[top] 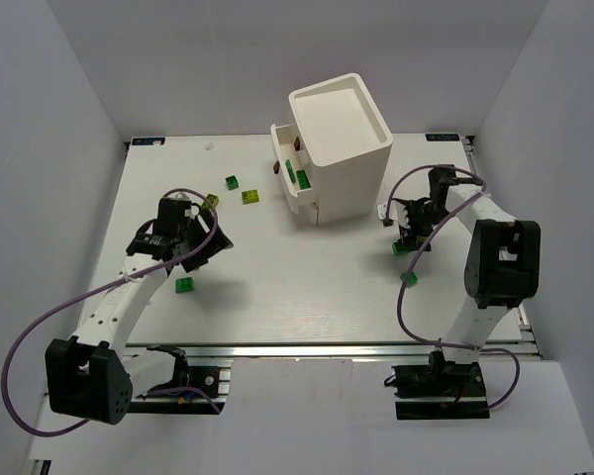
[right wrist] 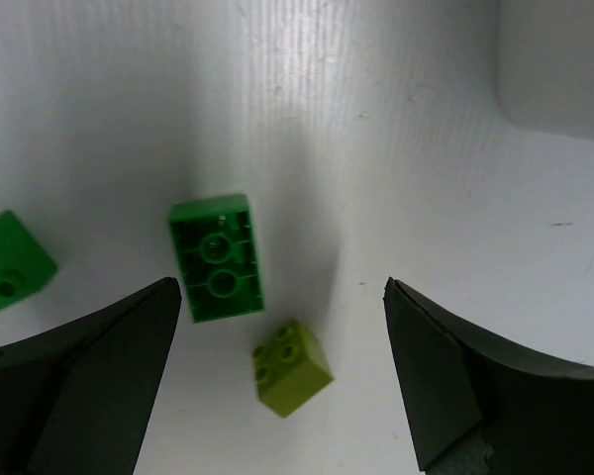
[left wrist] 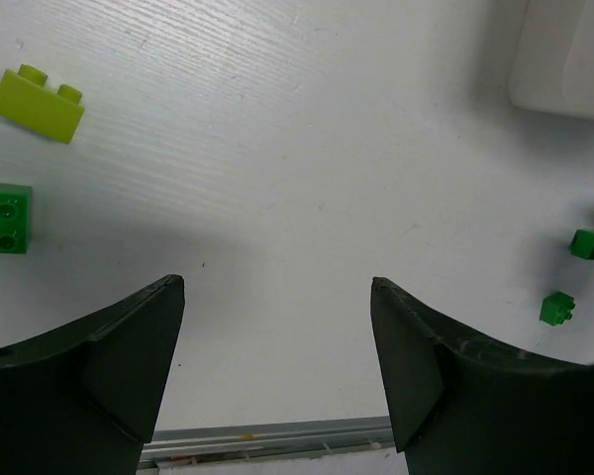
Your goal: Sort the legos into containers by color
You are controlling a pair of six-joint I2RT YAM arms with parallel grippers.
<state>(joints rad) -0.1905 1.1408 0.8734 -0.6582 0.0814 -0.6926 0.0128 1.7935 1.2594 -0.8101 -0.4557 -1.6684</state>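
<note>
The white cabinet stands at the back centre, with one drawer pulled out to its left and dark green bricks inside. My left gripper is open and empty over bare table. A yellow-green brick and a green brick lie to its left. My right gripper is open, hovering over an upside-down green brick and a small yellow-green brick. Another green brick lies at the left. No purple brick shows.
Loose bricks lie left of the cabinet: green, yellow-green, and green near the left arm. A green brick lies near the right arm. The cabinet's corner is close to the right gripper.
</note>
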